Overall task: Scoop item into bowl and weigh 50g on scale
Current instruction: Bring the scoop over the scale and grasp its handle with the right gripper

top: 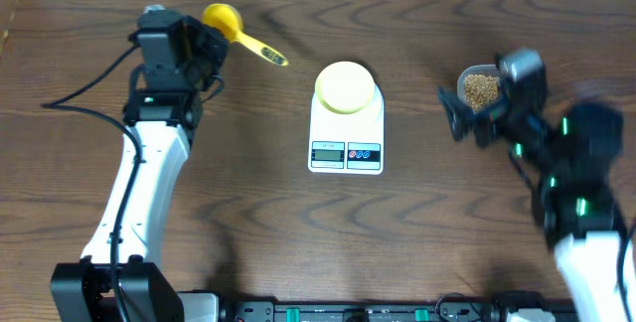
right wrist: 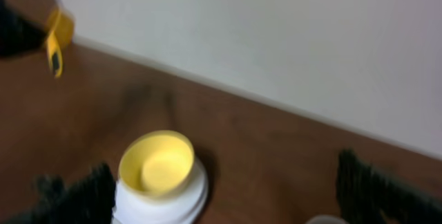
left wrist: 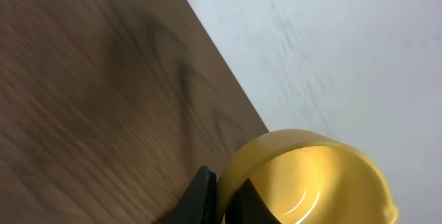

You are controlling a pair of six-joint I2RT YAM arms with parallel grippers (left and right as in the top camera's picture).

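First, look at the left gripper (top: pixel 209 30) at the far left part of the table (top: pixel 258 223): pinched fully shut on the cup wall of the yellow scoop (top: pixel 221 16), with one black finger (left wrist: pixel 202 195) outside the rim in the left wrist view. Note the long axis of the scoop: from the cup at the fingers, along the handle toward the right and the near side, so pointing roughly at the scale (top: pixel 346 135).

Find the beans (top: pixel 483 89) not near this pincer at all, but well apart on the right, heaped in a clear tub (top: pixel 465 72), with the scale and the pale bowl (top: pixel 346 87) on top of it lying between.

Look then at the right gripper (top: pixel 469 118), just beside the tub and much nearer to the beans: spread as wide as possible, with no firm hold to be made out through the blur.

Judge the coming move accordingly: probably to carry the scoop toward the middle and to hand it over, handle first, to the open right gripper.
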